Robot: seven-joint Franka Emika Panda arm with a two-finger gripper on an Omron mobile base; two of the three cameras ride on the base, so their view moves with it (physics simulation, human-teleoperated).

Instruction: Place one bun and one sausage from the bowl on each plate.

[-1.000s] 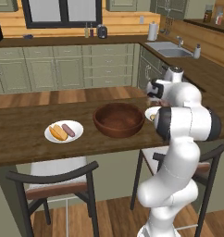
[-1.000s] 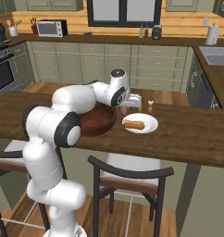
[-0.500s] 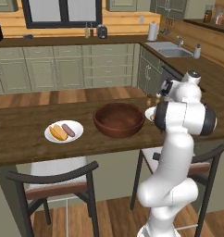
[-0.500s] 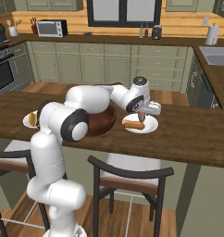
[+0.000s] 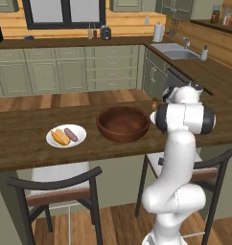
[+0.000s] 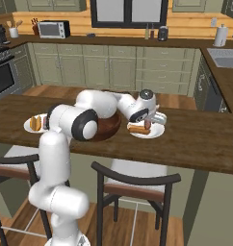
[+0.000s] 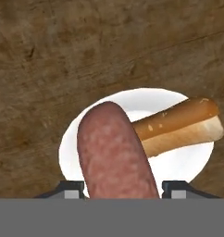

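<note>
In the right base view we see the arm reach from the lower left up and across to the centre of the frame, its wrist bent down so the end effector (image 6: 148, 126) hangs over a plate (image 6: 157, 131) on the worktop (image 6: 195, 139). In the left base view the arm rises at right of centre and its upper body hides that plate almost wholly.

In the hand view the end effector (image 7: 119, 185) is closed on a sausage (image 7: 115, 155), which juts up from the bottom centre, above the plate (image 7: 188, 162). A bun (image 7: 183, 126) lies on that plate, slanting toward the right edge.

We count two plates. The other plate (image 5: 53, 142), at left of centre in the left base view, carries one bun (image 5: 60, 137) and one sausage (image 5: 71, 134) side by side. That makes two buns and two sausages. One bowl (image 5: 123, 123) sits between the plates, at mid-frame.
</note>
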